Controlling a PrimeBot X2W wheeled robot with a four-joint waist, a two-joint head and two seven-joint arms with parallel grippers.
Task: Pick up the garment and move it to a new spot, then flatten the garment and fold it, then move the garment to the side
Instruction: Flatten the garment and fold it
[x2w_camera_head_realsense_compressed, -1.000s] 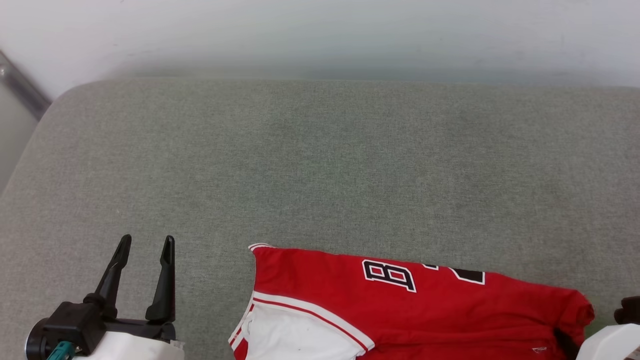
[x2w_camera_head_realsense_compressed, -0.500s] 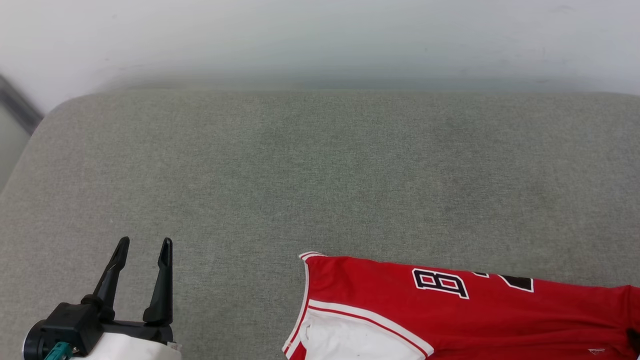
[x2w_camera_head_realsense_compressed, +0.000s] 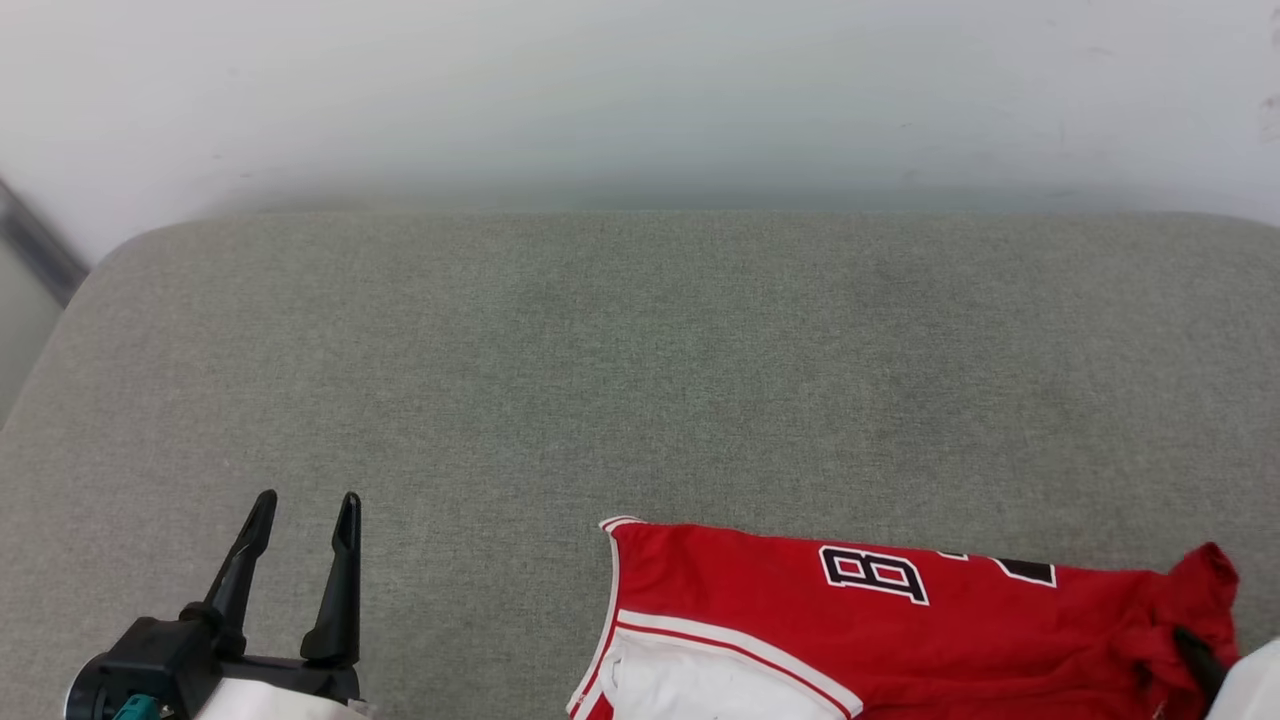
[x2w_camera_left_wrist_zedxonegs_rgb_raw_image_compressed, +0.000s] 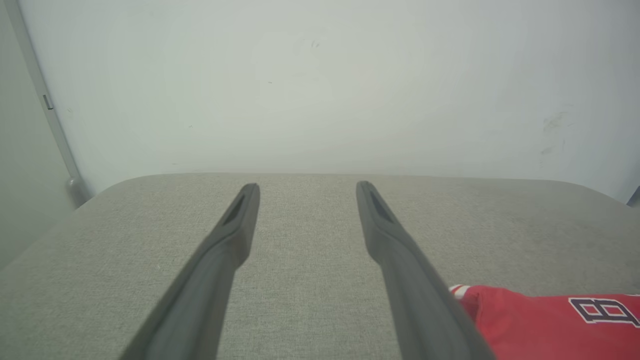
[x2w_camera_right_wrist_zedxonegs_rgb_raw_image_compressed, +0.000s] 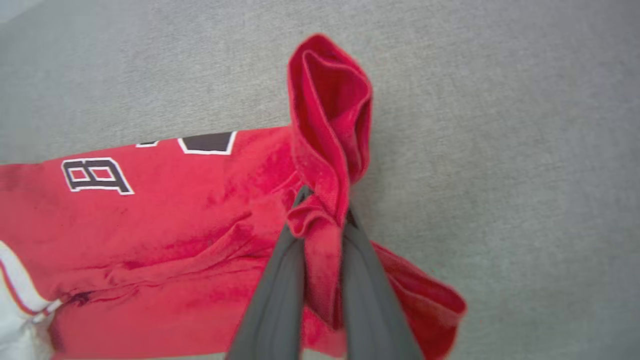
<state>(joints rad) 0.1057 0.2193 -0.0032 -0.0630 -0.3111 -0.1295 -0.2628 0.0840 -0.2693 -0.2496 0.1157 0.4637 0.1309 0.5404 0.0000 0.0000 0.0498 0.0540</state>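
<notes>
the garment, edge bunched in the closed right pincer, has broad cushion beyond; left pincer spread wide.

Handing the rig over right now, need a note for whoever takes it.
Left gripper: open, empty, over the grey cushion, to the left of the garment.
Right gripper: shut on a bunched red fold at the garment's right end.
Garment: lies at the cushion's near edge, right end pulled up, lower part cut off by the head view.
Done: grasp made.
Left: finish the fold, set aside; none of that looks finished.
</notes>
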